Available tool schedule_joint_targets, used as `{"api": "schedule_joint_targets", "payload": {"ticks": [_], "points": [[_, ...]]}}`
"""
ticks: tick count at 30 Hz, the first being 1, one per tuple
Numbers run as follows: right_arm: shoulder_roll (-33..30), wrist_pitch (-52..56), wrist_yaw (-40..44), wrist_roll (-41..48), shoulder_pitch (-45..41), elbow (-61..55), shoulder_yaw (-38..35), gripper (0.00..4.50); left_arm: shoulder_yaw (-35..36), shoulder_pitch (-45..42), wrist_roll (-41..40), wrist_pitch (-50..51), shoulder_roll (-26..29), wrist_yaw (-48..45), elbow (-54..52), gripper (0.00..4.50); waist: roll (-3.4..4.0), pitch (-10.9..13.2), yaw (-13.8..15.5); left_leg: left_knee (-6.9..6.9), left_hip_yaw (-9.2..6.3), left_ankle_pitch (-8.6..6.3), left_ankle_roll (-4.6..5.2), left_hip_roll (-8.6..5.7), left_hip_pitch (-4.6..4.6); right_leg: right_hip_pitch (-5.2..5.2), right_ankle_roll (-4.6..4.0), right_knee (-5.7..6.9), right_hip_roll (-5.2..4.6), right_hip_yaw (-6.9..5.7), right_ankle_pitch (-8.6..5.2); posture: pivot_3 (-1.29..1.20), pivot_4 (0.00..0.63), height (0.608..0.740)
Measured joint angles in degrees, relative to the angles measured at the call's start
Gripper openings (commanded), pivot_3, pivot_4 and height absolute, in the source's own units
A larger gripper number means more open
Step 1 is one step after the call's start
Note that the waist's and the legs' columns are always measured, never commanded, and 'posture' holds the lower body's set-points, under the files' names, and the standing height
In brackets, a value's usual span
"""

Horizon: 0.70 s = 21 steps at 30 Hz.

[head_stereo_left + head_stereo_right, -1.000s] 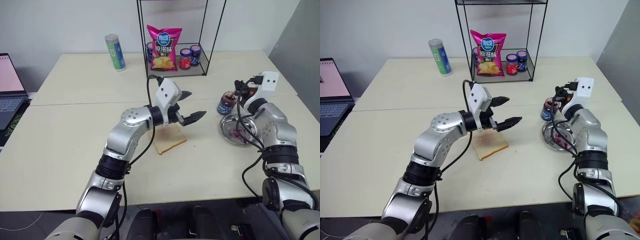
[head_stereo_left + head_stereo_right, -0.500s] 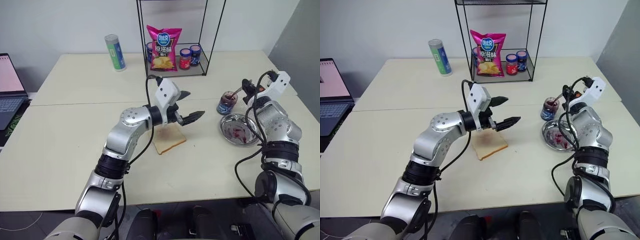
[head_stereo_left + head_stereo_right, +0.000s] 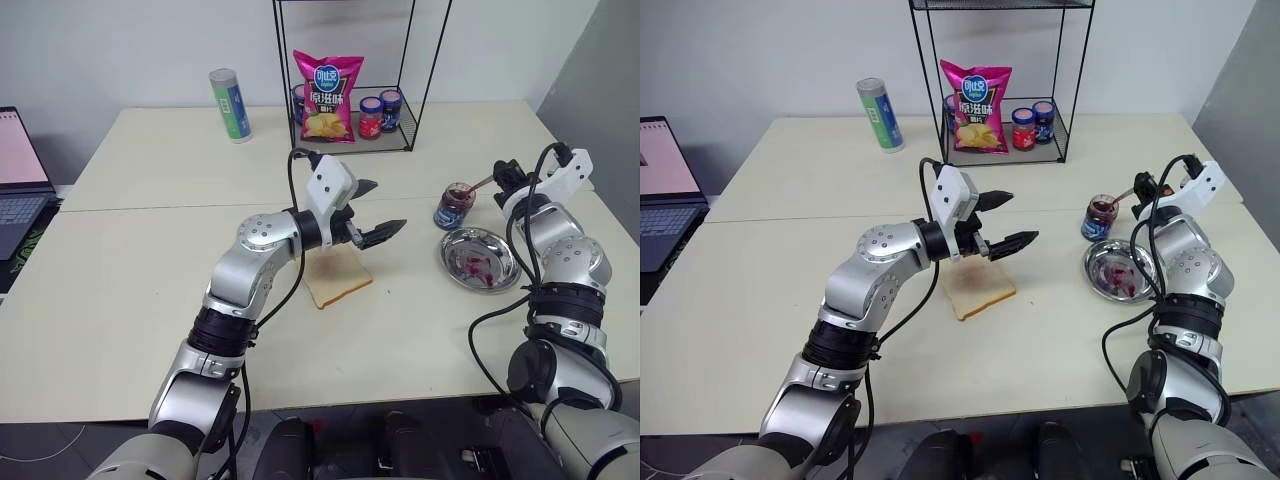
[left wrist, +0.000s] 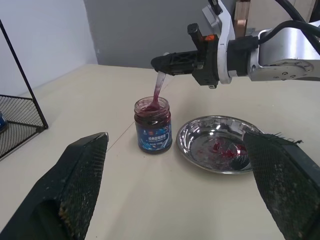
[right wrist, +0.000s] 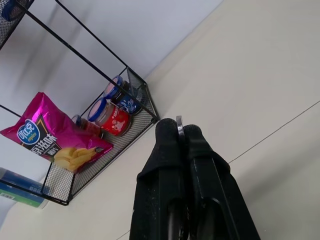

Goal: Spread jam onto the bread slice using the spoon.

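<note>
Loading the spoon. My right gripper (image 4: 162, 63) has its fingers clenched on the handle of the spoon (image 4: 158, 87), whose bowl is dipped into the jam (image 4: 152, 106) in the open glass jar (image 4: 153, 126). To do this step well, I judge that I should lift the spoon straight up through the jar mouth, keep the bowl level so the load does not slide off, and clear the rim before swinging across; a tilt or a knock on the glass could drip jam on the counter (image 3: 150, 300) or tip the jar. The jar stands just beside the steel plate (image 3: 508, 268), which carries red smears. The bread slice (image 3: 338, 281) lies flat on the counter, well apart from the jar, toward my left arm, and looks bare of jam.

Pose: my right forearm reaches forward beside the plate, with the gripper roughly level and pointing in toward the jar. My left gripper (image 3: 383, 213) hovers above the far edge of the bread, fingers released and spread wide, holding nothing, pointing toward the jar.
</note>
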Motion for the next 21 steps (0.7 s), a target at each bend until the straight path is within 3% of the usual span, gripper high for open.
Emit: {"api": "schedule_joint_targets", "payload": {"ticks": [21], "points": [[-0.81,-0.38,-2.24,2.4,0.0,-0.02,-2.58,0.03,-0.02,-0.3,0.75,-0.34,0.05,-1.15,1.3,4.5,0.0,0.0,0.02,0.0,0.0,0.0,0.0,0.0,0.0,0.0,0.0,0.0,0.0,0.0,0.0,0.0,0.15,0.74]]}}
